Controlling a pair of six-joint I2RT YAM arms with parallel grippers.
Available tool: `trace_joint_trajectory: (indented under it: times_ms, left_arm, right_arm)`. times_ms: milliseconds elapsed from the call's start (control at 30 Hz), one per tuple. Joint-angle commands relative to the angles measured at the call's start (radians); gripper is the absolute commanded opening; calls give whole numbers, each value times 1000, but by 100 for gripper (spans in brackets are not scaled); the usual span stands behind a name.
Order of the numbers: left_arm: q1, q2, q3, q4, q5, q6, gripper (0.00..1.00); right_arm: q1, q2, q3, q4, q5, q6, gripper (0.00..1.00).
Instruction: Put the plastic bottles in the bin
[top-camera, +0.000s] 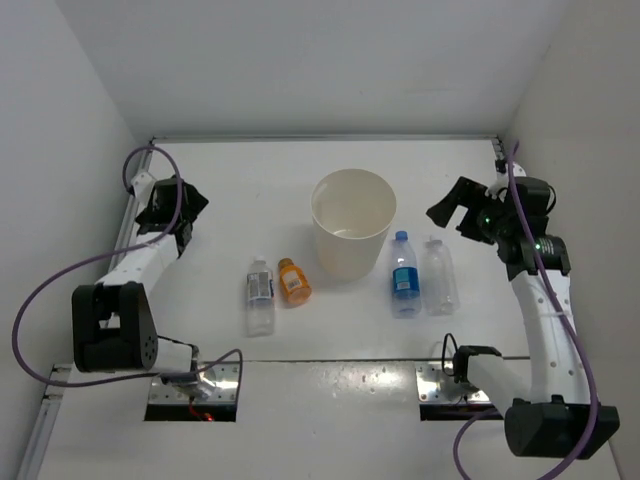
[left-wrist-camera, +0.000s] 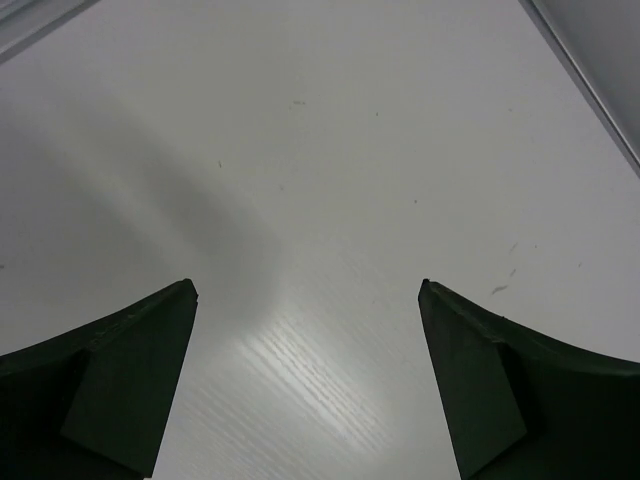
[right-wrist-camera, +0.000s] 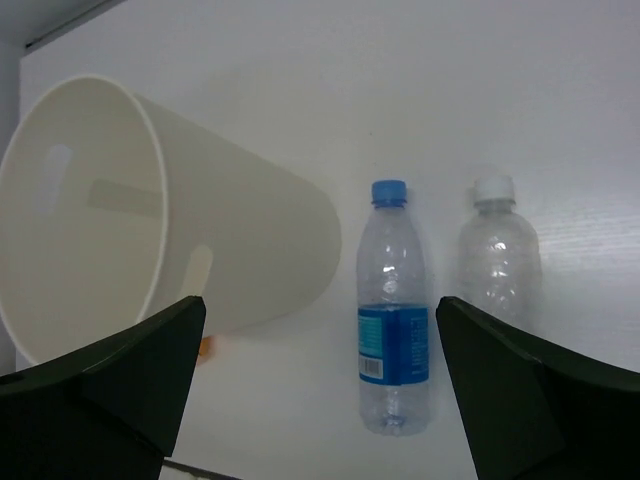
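The cream-white bin stands upright at the table's middle, and nothing shows inside it. To its right lie the blue-label bottle and the plain clear bottle, caps pointing away. On its left lie the small white-label bottle and the short orange bottle. My right gripper hangs open above the table, right of the bin. Its wrist view shows the bin, the blue-label bottle and the plain bottle beyond the open right gripper. My left gripper is open at far left; the left gripper frames only bare table.
White walls close in the table on the left, back and right. Purple cables loop from both arms. Metal mounting plates sit at the near edge. A rail runs along the table's left side.
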Motion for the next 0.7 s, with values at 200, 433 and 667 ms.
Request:
trace_joint_trajectory:
  times_ms: [200, 433, 667]
  left_arm:
    - [88, 55, 92, 46, 157, 199, 100]
    - [97, 28, 29, 46, 109, 251, 100]
    - [97, 47, 29, 46, 118, 263, 100]
  right_arm:
    - [-15, 141, 46, -239, 121, 37, 100]
    - [-15, 214, -84, -210, 158, 54, 100]
    - [-15, 402, -74, -178, 201, 9, 96]
